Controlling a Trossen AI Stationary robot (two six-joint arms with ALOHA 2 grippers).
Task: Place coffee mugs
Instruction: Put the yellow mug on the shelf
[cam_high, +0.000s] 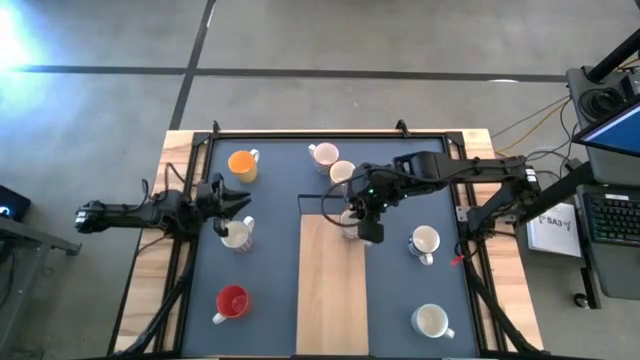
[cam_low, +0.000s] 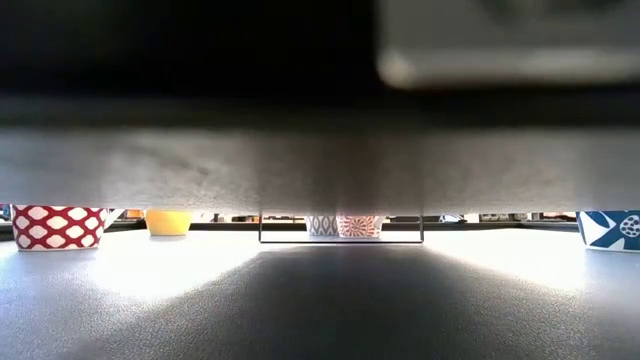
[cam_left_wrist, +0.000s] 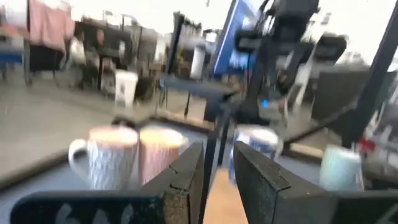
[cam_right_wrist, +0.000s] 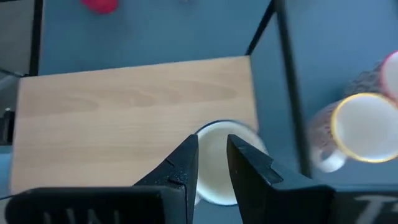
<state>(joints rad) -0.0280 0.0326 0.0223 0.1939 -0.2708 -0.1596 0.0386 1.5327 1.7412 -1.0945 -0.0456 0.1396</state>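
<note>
My right gripper points down over the wooden strip's far end, slightly open above a white mug. My left gripper hovers level over the mat's left part, its fingers a narrow gap apart with nothing between them. Just near of it stands a white mug. Standing on the mat are an orange mug, a red mug, two white mugs by the far edge and two white mugs on the right. My right gripper holds nothing; it is above the white mug with the fingers pointing down. One finger shows over the hollow and the other over the wall's outer side. Whether the mug's base rests on the strip, I cannot tell.
A light wooden strip runs down the middle of the dark blue mat, with a thin black frame at its far end. A dark bar fills most of the low view; under it, patterned mugs show in a narrow band.
</note>
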